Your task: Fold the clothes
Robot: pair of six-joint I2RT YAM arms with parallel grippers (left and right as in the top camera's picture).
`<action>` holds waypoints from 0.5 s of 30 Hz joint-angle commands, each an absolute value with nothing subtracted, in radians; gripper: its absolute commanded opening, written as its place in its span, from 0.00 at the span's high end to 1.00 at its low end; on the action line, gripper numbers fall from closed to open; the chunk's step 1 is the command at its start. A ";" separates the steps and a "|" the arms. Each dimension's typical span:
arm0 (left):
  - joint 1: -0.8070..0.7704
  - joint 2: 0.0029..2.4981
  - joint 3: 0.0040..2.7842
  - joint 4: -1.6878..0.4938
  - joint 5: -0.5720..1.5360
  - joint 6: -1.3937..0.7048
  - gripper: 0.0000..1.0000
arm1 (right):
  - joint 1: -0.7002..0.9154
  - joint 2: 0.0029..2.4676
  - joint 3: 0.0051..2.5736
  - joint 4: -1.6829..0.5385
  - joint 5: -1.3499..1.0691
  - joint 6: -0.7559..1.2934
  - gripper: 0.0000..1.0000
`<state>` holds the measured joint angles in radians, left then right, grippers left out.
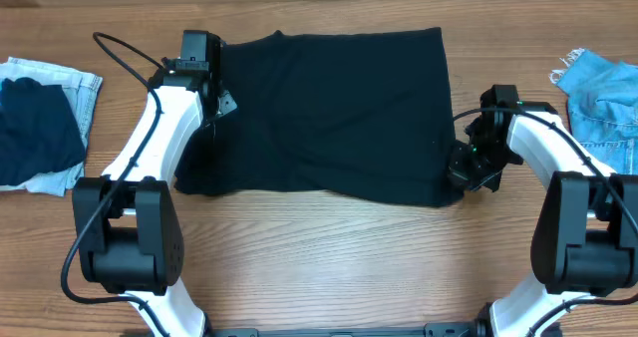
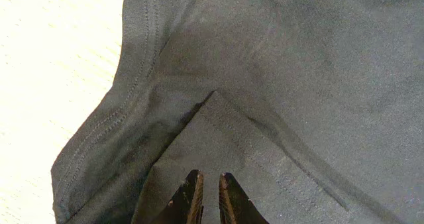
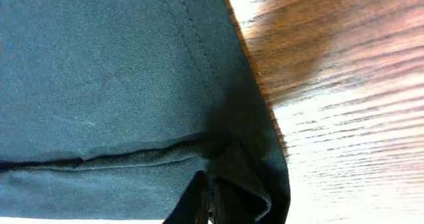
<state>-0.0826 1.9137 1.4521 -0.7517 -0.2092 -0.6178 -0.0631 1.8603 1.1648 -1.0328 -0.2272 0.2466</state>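
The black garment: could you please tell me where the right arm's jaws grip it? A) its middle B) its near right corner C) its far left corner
B: overhead, the right jaws sit at the near right corner of the black garment, and the right wrist view shows its edge pinched there.

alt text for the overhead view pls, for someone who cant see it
A black shirt lies spread on a wooden table, with the left hand hovering over its left part and the right hand pinching its near right corner. A denim pile sits at the far left, and a blue denim piece at the far right.
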 commanded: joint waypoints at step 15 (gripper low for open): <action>-0.075 1.908 1.477 -0.759 -0.191 -0.597 0.86 | -0.060 1.865 1.193 -0.916 -0.362 0.255 0.96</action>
